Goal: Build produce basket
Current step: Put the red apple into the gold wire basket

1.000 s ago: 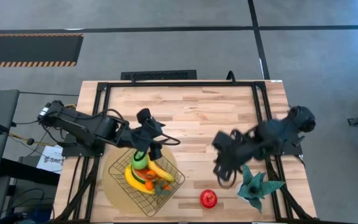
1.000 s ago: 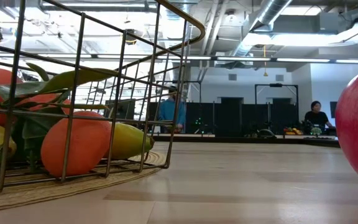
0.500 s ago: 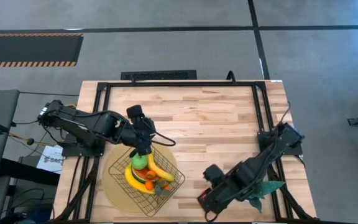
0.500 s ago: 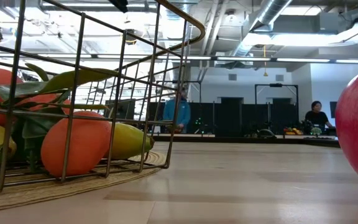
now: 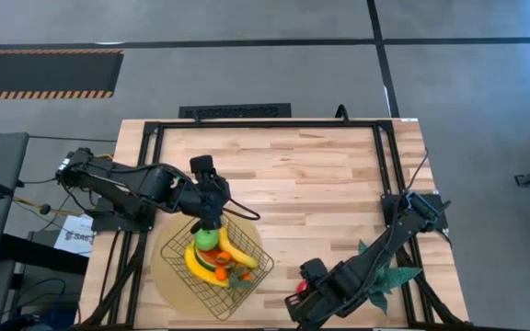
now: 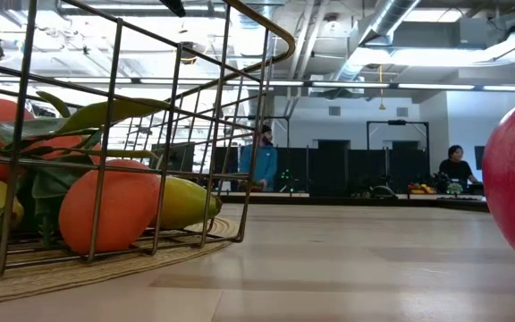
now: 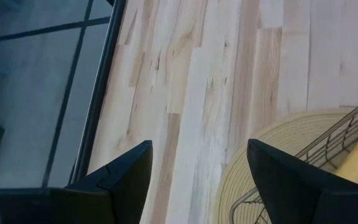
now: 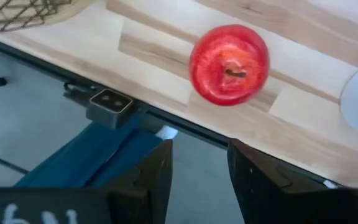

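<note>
The dark wire basket (image 5: 251,272) stands on a round tan disc (image 5: 166,276) at the table's near left. It holds yellow bananas (image 5: 235,250), a green apple (image 5: 207,240) and small oranges (image 5: 221,272); in the low view the basket (image 6: 114,116) fills the left. The shiny red fruit (image 8: 229,64) lies on the table by the near edge; the right arm hides most of it in the high view (image 5: 300,287). My right gripper (image 8: 197,155) is open, near the red fruit at the table's near edge. My left gripper (image 7: 197,162) is open and empty over the basket's far side (image 5: 212,211).
A teal spiky-leaved plant (image 5: 382,268) stands at the near right, beside the right arm. A dark frame (image 5: 247,125) runs around the table. Bare wood (image 5: 302,184) lies between the arms. People (image 6: 262,161) stand far back in the room.
My right gripper has swung from the table's middle right toward the near edge and now covers most of the red fruit in the high view. My left gripper has shifted a little toward the table's left. The fruits have stayed in place.
</note>
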Available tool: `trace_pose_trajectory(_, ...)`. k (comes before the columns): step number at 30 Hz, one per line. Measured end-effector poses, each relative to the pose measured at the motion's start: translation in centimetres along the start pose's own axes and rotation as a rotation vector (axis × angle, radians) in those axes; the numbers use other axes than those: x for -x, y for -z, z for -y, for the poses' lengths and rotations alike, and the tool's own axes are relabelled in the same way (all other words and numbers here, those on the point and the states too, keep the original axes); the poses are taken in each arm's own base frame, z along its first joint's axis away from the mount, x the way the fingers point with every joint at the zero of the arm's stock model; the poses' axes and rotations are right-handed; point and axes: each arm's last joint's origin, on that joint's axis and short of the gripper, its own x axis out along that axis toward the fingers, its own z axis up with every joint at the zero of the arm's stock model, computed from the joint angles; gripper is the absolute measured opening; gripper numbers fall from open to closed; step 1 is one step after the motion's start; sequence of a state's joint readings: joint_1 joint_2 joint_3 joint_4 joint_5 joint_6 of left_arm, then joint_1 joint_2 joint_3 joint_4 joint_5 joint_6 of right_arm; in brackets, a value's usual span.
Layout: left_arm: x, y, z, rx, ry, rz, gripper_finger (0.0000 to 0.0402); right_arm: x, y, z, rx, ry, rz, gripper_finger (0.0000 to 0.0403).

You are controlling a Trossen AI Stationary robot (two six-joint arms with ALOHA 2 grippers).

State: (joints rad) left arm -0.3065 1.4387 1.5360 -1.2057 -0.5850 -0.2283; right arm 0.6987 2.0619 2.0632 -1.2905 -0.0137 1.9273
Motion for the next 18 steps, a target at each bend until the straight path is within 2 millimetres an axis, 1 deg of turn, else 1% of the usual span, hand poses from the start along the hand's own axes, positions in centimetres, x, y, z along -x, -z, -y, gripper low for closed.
trace_pose_trajectory(3, 0.0, 0.0, 0.0, -0.011, 0.0, 0.0, 0.0249, 0.0, 0.0, 0.1, -0.012, 0.012, 0.0, 0.0171)
trace_pose_trajectory(6, 0.0, 0.0, 0.0, -0.026, 0.002, 0.0, 0.0249, -0.1, -0.4, -0.1, -0.029, 0.012, -0.003, 0.0171)
trace_pose_trajectory(18, 0.0, -0.1, 0.1, -0.025, 0.031, 0.002, 0.0249, 0.0, -1.3, -0.4, 0.044, 0.01, 0.006, 0.0166)
